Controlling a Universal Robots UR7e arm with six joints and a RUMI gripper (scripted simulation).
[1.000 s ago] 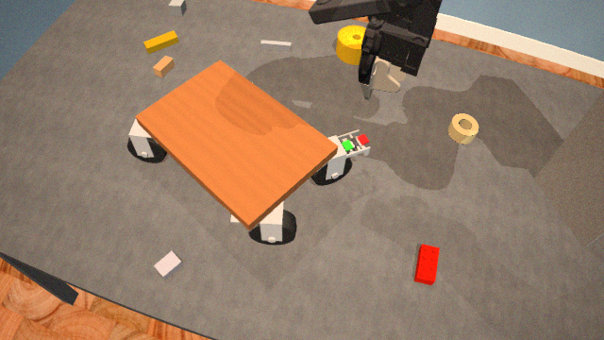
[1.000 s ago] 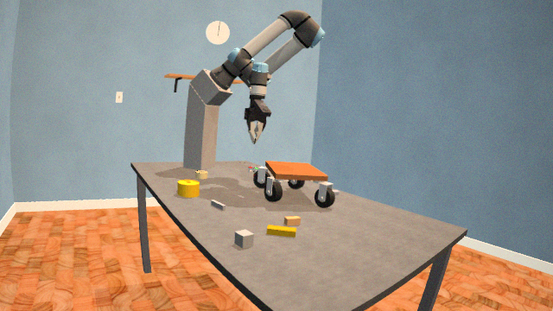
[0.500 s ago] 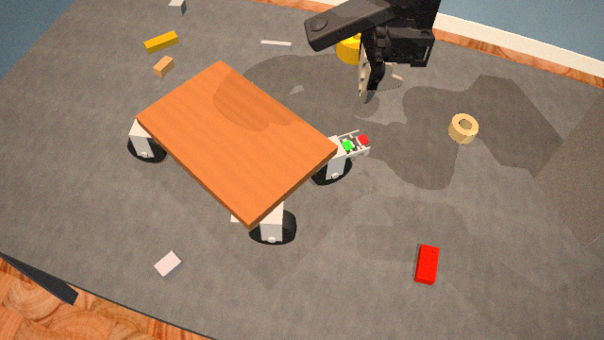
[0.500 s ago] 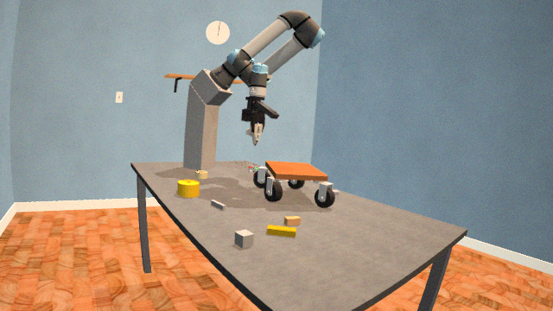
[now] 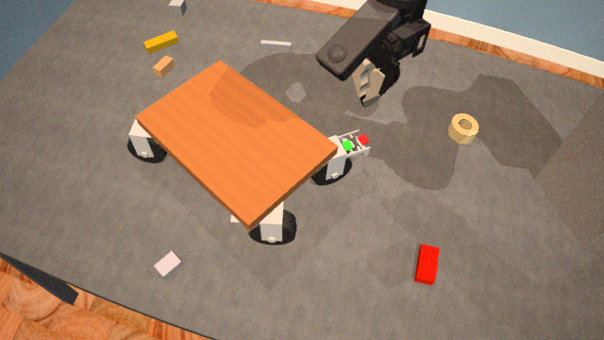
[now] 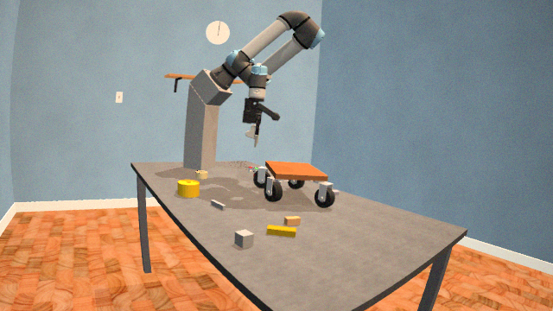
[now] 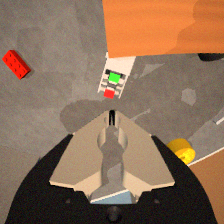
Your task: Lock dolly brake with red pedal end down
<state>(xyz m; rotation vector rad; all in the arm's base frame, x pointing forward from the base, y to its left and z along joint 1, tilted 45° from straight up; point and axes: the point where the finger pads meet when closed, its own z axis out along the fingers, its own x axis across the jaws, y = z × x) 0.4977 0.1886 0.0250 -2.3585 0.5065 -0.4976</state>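
The dolly (image 5: pixel 236 139) has an orange wooden deck on black casters and stands on the grey table; it also shows in the exterior view (image 6: pixel 295 170). One caster carries a brake pedal (image 5: pixel 355 143) with a green end toward the deck and a red end (image 5: pixel 362 139) outward. In the wrist view the pedal (image 7: pixel 112 84) lies just ahead of my fingertips, red end (image 7: pixel 109 93) nearest. My gripper (image 5: pixel 369 96) is shut and empty, hovering well above the table, behind the pedal; it also shows in the exterior view (image 6: pixel 255 139) and in the wrist view (image 7: pixel 111 117).
A red brick (image 5: pixel 427 263), a beige ring (image 5: pixel 463 127), a yellow block (image 5: pixel 160 42), a tan block (image 5: pixel 163 65), a white block (image 5: pixel 167 263) and a flat grey piece (image 5: pixel 276 43) lie around the dolly. A yellow cylinder (image 6: pixel 188 188) stands near the robot base (image 6: pixel 200 125).
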